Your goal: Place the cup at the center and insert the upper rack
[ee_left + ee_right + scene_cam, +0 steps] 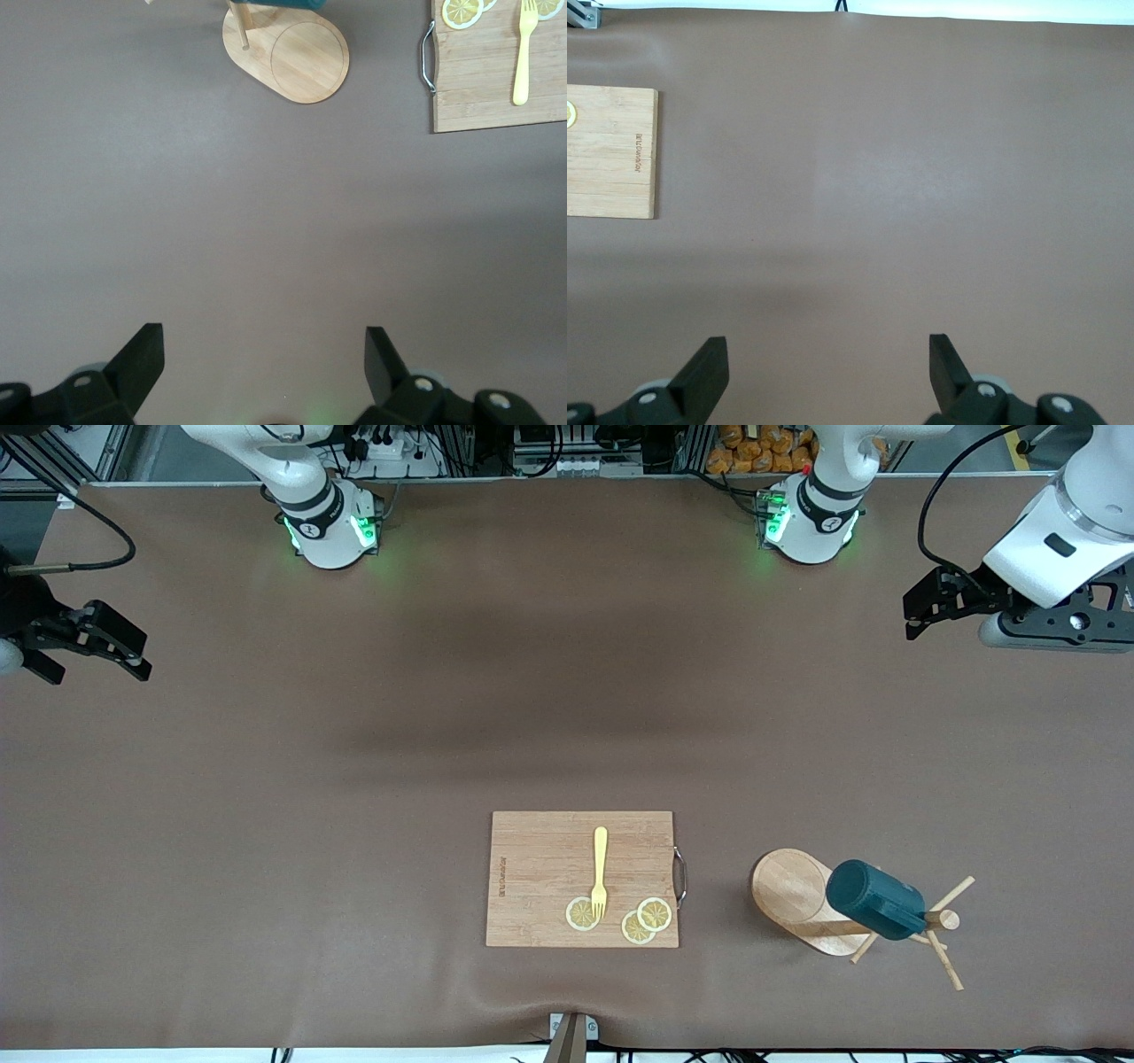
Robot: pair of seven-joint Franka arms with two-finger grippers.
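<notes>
Dark teal cup (pixel 875 898) hanging on a peg of the wooden mug tree (pixel 850 911), mouth toward the pole, raised above the oval base. Mug tree standing on the brown bench (pixel 354 779) toward the left arm's end, close to the front camera's edge. Just beside it, toward the bench middle, a wooden cutting board (pixel 582 879) with a metal handle (pixel 680 876) on the side facing the mug tree. On the board, a yellow fork (pixel 600 871) with tines touching one lemon slice (pixel 582 913); two more lemon slices (pixel 646 920) overlapping each other, near the handle side.

Left claw (pixel 920 607) up in the air over bare bench at the left arm's end, fingers (pixel 142 354) spread wide, holding nothing. Right claw (pixel 93 651) over bare bench at the right arm's end, fingers (pixel 709 367) also spread wide and empty. Both well apart from the cup.
</notes>
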